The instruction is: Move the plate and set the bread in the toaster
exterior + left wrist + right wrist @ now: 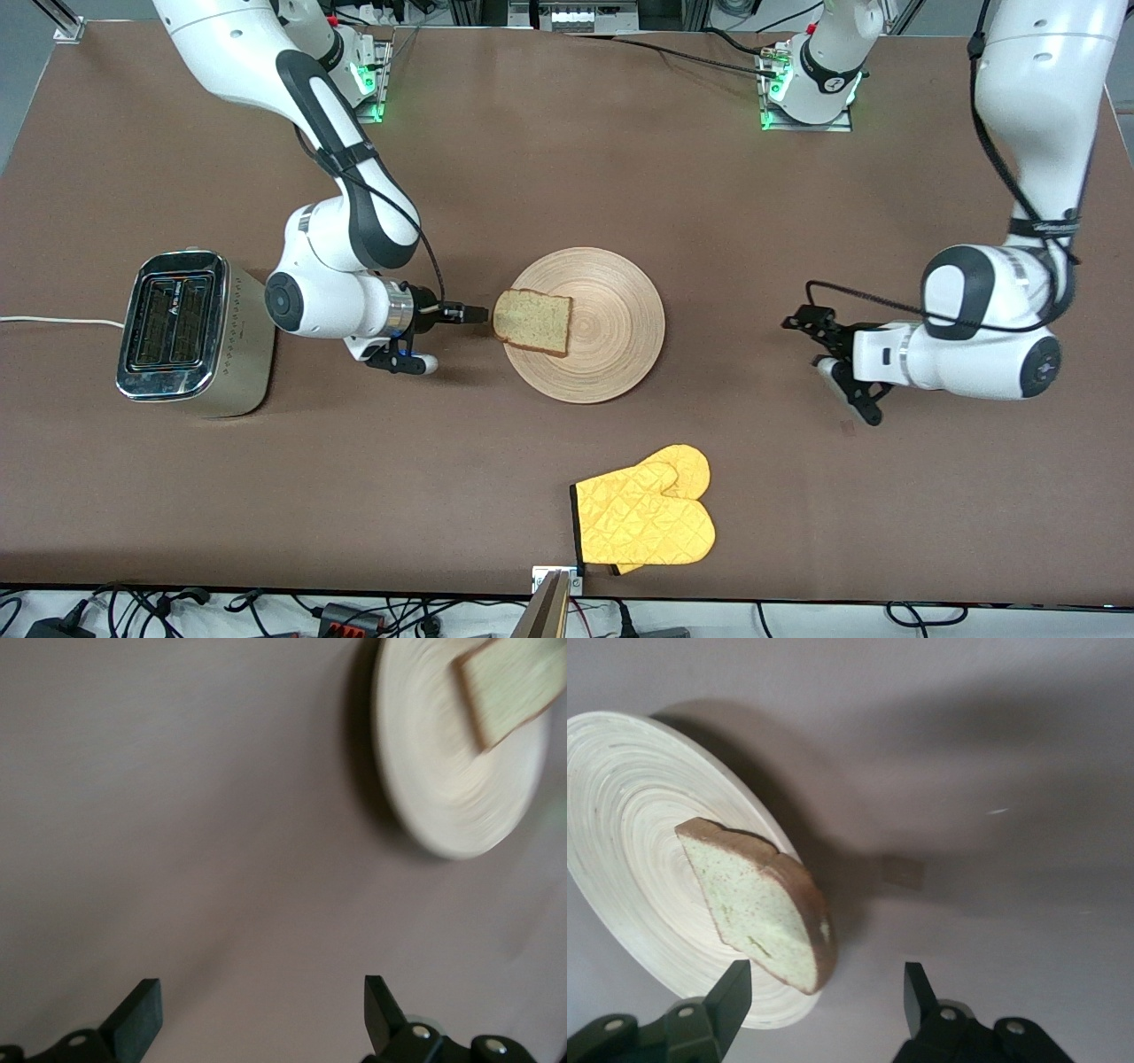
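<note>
The bread [532, 322] is seen lying on the plate [611, 354], overhanging the rim nearest the toaster [182, 332], which stands toward the right arm's end of the surface [567, 177]. The right tool [478, 314] is held just beside the bread, fingers spread and empty. The left tool [811, 341] is kept spread and empty, well apart from the plate. A yellow oven mitt [645, 518] lies nearer the camera than the plate.

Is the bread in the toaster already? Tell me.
No, the bread lies on the plate, and the toaster slots show nothing in them.
</note>
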Robot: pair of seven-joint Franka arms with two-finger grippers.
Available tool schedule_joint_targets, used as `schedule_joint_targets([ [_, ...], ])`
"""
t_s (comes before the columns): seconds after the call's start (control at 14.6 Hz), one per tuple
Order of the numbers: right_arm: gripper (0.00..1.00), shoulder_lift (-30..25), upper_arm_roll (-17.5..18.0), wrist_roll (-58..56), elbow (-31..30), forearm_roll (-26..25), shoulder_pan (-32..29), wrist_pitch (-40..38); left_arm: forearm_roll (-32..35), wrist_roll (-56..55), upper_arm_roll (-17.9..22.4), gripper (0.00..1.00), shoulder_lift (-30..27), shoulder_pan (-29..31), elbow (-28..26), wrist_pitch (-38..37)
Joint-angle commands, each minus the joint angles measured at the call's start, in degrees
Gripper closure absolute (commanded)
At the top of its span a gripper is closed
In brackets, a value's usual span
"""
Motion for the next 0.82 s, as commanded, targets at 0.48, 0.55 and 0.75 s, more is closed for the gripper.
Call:
schedule_joint_targets([
  [0.48,0.25,4.95,0.03,-0.45,1.28,7.37,2.49,5.56,27.2,-2.02,-0.35,0.0,-7.77,-0.97,21.03,-22.97],
  [0.55,0.25,4.95,0.03,-0.54,1.28,8.17,2.58,5.56,27.19,-1.84,-0.27,0.0,-8.58,-0.53,20.85,-22.97],
  [0.75,0.27,5.21,0.03,-0.62,1.28,8.53,2.58,5.56,25.97,-4.46,-0.09,0.0,-16.38,-0.53,13.23,-21.49],
])
